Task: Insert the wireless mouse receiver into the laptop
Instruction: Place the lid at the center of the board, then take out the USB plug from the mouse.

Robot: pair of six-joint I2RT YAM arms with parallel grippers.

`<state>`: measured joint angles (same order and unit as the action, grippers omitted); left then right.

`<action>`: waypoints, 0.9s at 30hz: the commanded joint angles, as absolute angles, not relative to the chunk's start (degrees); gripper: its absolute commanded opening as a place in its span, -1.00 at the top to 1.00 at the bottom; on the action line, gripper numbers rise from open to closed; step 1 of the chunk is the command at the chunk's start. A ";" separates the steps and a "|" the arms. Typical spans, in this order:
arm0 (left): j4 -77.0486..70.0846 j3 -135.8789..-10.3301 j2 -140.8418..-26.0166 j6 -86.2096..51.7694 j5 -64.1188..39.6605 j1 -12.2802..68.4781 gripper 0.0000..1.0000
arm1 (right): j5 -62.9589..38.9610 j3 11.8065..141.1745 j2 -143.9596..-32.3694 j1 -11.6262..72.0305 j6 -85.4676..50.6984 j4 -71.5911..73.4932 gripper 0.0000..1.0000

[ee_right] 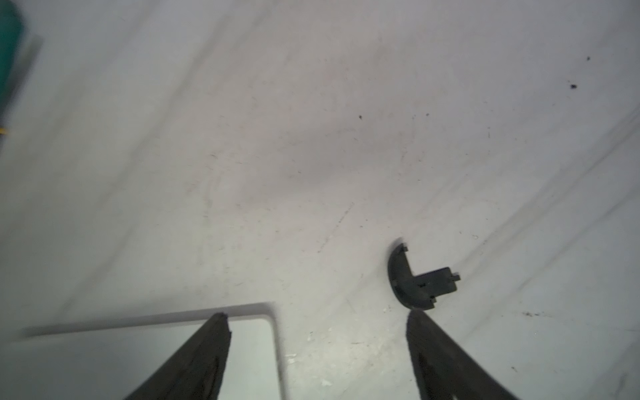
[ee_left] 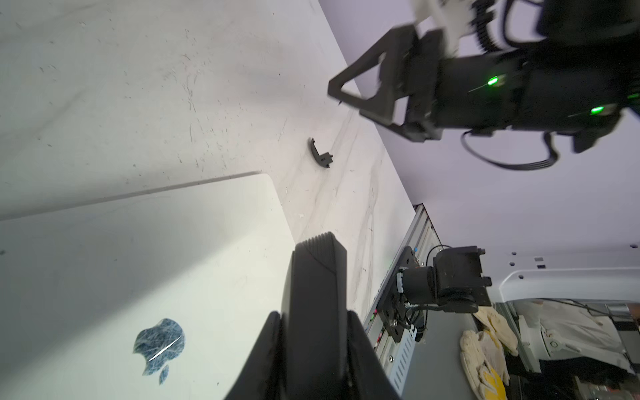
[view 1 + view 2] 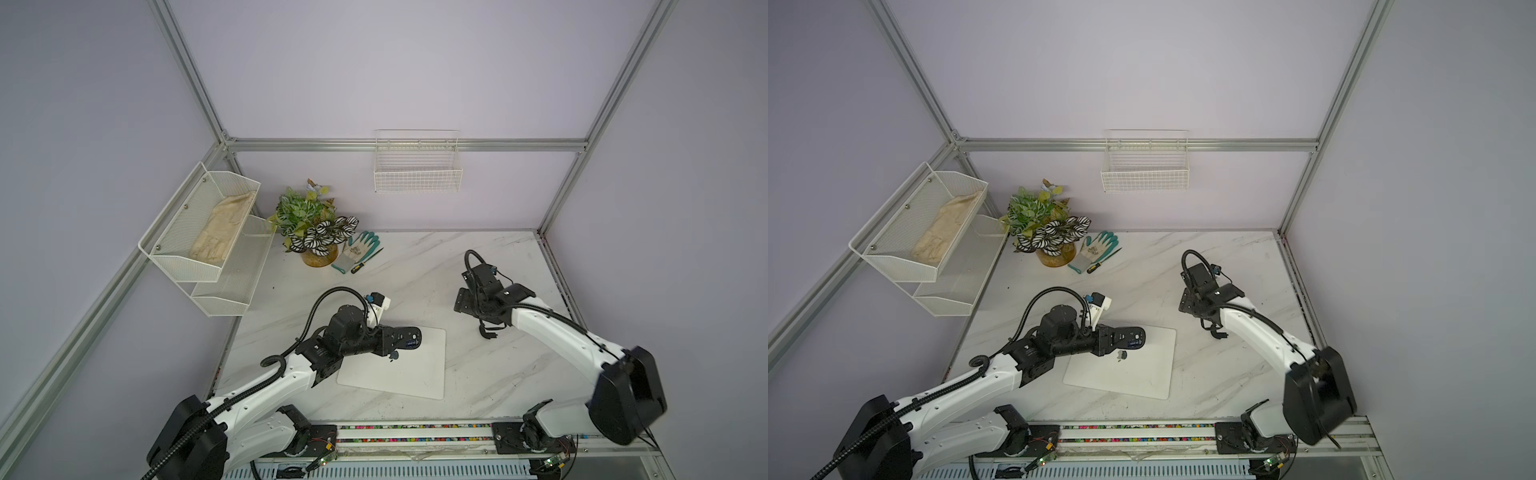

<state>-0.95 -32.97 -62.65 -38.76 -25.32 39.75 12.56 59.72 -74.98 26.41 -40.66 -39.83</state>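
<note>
Laptop (image 3: 413, 370): thin silver-white slab, rounded corners, lid shut, dark apple logo (image 2: 159, 346) at its centre. It lies flat on the marble table (image 3: 478, 257), near the front edge.

Left gripper (image 2: 313, 322) is clamped on the black mouse (image 2: 320, 263) above the lid.

Right gripper (image 1: 317, 313) is spread and empty, just beside the curved cover piece (image 1: 412, 280).

Receiver: cannot make it out.

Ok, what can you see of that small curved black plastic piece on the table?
The small curved black plastic piece is a matte arc with a rectangular tab jutting from its inner side and tiny pegs. It lies loose on the white marble tabletop, near the corner of the silver-white laptop, not touching it. The open right gripper hovers by it, holding nothing.
</note>
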 commanded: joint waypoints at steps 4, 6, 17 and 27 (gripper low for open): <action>-1.71 -33.52 -68.85 -37.69 -28.48 44.03 1.00 | -9.09 54.04 -59.61 25.58 -36.29 -35.42 -0.79; -1.67 -34.63 -71.87 -38.28 -28.72 45.26 1.00 | -15.19 51.71 -56.85 25.60 -36.68 -34.81 -0.79; -5.30 -34.68 -77.12 -44.30 -26.25 46.93 1.00 | -30.36 33.38 -50.62 25.63 -49.08 -20.65 -0.77; -7.17 -34.34 -80.40 -47.84 -24.52 46.98 1.00 | -30.01 23.30 -50.48 30.26 -59.10 -5.07 -0.65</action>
